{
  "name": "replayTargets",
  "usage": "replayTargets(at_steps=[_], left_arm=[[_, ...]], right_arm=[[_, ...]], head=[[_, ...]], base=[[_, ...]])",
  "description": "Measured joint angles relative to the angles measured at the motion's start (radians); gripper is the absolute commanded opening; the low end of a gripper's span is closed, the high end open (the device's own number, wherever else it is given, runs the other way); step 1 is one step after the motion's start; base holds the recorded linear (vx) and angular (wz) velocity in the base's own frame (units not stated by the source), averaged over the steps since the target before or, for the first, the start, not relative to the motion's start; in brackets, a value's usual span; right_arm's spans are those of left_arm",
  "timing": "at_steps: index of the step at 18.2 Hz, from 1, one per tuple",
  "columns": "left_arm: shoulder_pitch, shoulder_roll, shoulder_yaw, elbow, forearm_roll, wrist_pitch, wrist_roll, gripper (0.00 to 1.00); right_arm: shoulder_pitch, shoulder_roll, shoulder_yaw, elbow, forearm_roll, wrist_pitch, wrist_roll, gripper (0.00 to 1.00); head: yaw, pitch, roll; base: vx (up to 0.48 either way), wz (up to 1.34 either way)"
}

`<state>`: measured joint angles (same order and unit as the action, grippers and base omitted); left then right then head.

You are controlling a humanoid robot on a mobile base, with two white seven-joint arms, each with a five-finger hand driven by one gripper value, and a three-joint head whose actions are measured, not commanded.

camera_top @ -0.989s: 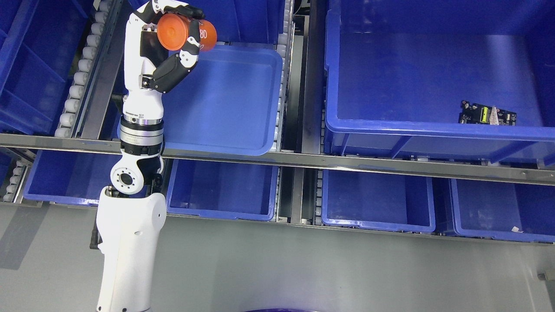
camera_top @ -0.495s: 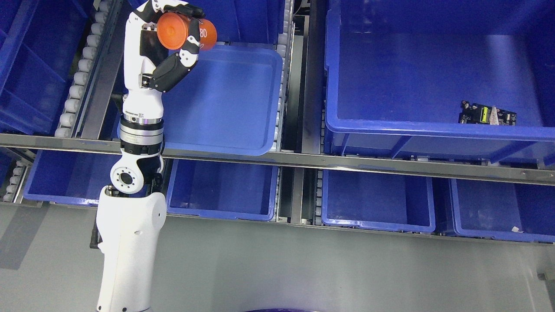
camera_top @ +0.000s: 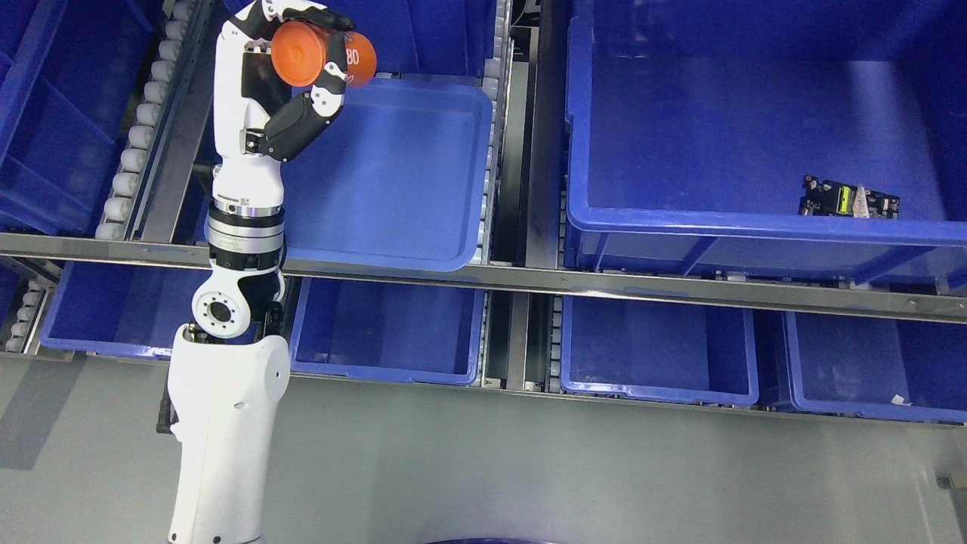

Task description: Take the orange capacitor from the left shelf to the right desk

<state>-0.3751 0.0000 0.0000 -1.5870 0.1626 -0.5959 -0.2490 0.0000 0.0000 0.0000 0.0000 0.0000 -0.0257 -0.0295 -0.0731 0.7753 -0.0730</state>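
My left hand is raised at the top left of the head view, its fingers curled around an orange cylindrical capacitor that lies sideways with its round end facing me. The white left arm rises from the bottom edge and crosses the shelf rail. The hand and capacitor hover above the far left corner of a shallow blue tray on the upper shelf level. The right arm does not show.
A large blue bin at the right holds a small black circuit board. Lower blue bins sit under the metal shelf rail. Roller tracks run at the left. Grey floor lies below.
The left hand with the capacitor has shifted very slightly up and to the left; nothing else moved.
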Motion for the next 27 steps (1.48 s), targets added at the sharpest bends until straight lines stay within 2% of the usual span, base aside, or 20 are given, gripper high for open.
replayTargets(at_steps=[12, 17, 21, 27], left_arm=[[0.018, 0.000, 0.000, 0.000, 0.008, -0.051, -0.004, 0.03], [0.024, 0.000, -0.008, -0.001, 0.010, -0.125, -0.008, 0.03], [0.034, 0.000, -0.026, -0.001, 0.012, -0.175, -0.008, 0.03], [0.042, 0.000, -0.047, -0.013, 0.041, -0.189, -0.007, 0.04]], right_arm=[[0.000, 0.000, 0.000, 0.000, 0.000, 0.001, 0.000, 1.00], [0.000, 0.000, 0.000, 0.000, 0.000, 0.001, 0.000, 1.00], [0.000, 0.000, 0.000, 0.000, 0.000, 0.001, 0.000, 1.00], [0.000, 0.000, 0.000, 0.000, 0.000, 0.001, 0.000, 1.00]], head=[[0.0000, 0.000, 0.000], [0.0000, 0.000, 0.000], [0.0000, 0.000, 0.000], [0.0000, 0.000, 0.000]], base=[[0.000, 0.00], [-0.021, -0.08], [-0.101, -0.38], [-0.178, -0.81]])
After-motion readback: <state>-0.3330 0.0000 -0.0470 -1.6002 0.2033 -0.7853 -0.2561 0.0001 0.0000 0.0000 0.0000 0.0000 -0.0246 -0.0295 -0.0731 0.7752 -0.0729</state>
